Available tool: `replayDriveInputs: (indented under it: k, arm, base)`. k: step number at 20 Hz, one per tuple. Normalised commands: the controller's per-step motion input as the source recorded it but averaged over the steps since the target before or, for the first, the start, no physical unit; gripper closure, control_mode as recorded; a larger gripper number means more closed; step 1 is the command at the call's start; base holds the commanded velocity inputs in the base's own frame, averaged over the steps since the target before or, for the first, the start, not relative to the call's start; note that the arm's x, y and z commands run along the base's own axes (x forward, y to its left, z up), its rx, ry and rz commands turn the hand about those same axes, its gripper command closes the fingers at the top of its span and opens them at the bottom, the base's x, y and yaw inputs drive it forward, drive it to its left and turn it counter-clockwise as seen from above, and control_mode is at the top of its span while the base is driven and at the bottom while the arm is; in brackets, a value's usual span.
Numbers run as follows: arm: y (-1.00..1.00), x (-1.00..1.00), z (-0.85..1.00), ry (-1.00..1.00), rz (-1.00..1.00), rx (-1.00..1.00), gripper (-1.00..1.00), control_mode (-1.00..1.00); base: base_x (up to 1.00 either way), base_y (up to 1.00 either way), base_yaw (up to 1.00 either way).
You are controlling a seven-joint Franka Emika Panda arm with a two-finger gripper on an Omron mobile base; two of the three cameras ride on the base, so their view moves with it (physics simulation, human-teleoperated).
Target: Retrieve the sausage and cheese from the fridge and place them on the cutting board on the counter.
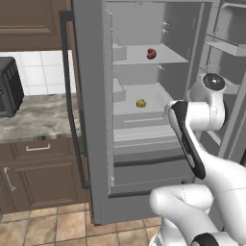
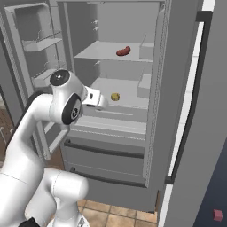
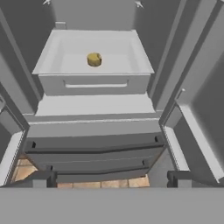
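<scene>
The fridge (image 1: 91, 96) stands with both doors open, and the robot is in the first step of the task: reaching inside for one of the two foods. Nothing has been taken out yet. The sausage (image 2: 123, 51) lies on the upper shelf, and the cheese (image 3: 94, 59) sits alone on the lower shelf, just above a shallow drawer front.

The claw (image 3: 111, 178) is spread wide and holds nothing. In the hand view its two tips show at the bottom, and the cheese is well ahead of them and higher in the picture, so the hand is outside the shelf and not yet near the cheese. It seems to aim at the cheese more than at the sausage.

The next move probably calls for bringing the hand forward and up over the shelf edge, until the cheese is between the tips, before closing. A strip of tabletop (image 1: 33, 117) shows left of the fridge.
</scene>
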Motion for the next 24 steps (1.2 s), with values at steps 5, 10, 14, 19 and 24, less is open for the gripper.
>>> replayDriveInputs:
  k: [5,10,14,19,24]
  arm:
    - [0.00,-0.02,0.01,0.03,0.00,-0.09,-1.00,-1.00]
    - [0.00,0.17,-0.01,0.03,0.00,-0.03,-1.00,-1.00]
    - [0.00,0.46,-0.05,0.01,0.00,0.00,-1.00,-1.00]
    - [0.00,0.69,-0.02,0.03,0.00,0.00,-1.00,-1.00]
    - [0.00,0.28,0.01,0.01,0.00,0.00,-1.00,-1.00]
  base:
    - [0.00,0.00,0.00]
    - [0.00,0.00,0.00]
    - [0.00,0.00,0.00]
    - [0.00,0.00,0.00]
    - [0.00,0.00,0.00]
